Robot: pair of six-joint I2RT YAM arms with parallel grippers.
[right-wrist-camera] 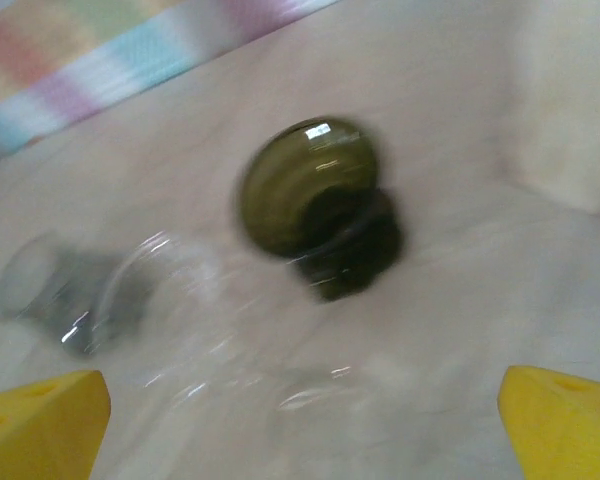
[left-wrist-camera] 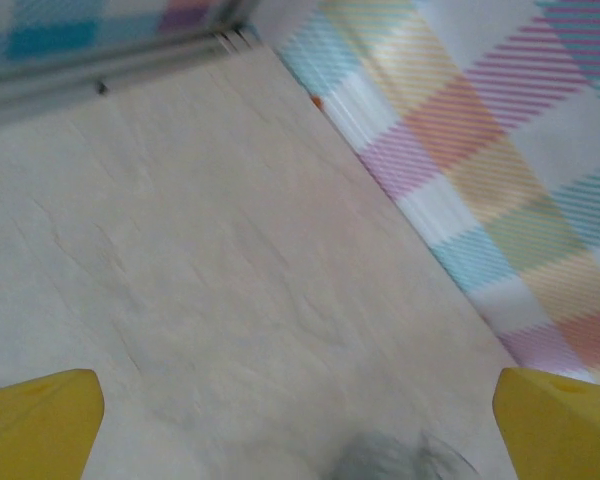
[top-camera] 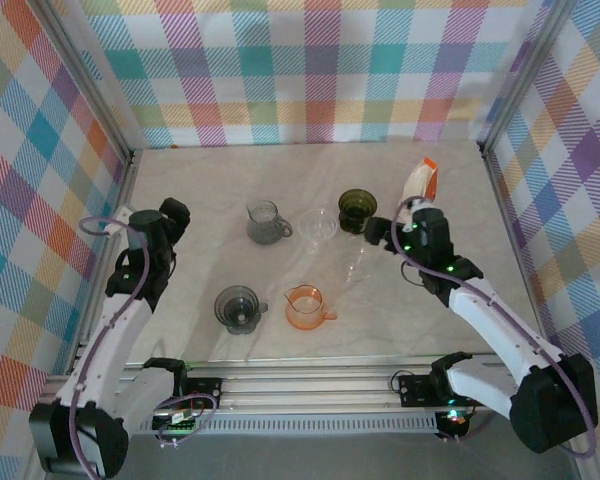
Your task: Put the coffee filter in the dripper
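Observation:
A white pack with an orange top point(top-camera: 420, 181), apparently the coffee filters, stands near the right wall. In the right wrist view it is a blurred cream shape point(right-wrist-camera: 570, 110). Several drippers stand mid-table: dark green point(top-camera: 356, 210), grey glass point(top-camera: 265, 222), dark grey point(top-camera: 238, 308) and orange point(top-camera: 306, 306). My right gripper point(top-camera: 406, 217) hovers open and empty just right of the green dripper point(right-wrist-camera: 310, 190), its yellow fingertips point(right-wrist-camera: 45, 425) wide apart. My left gripper point(top-camera: 170, 213) is open and empty at the table's left, its yellow fingertips point(left-wrist-camera: 40, 420) over bare tabletop.
Two clear glass vessels point(top-camera: 322, 224) point(top-camera: 355, 265) stand between the drippers; one is blurred in the right wrist view point(right-wrist-camera: 190, 300). Checked walls point(top-camera: 300, 70) close the table on three sides. A blurred grey rim point(left-wrist-camera: 400, 462) lies at the bottom of the left wrist view.

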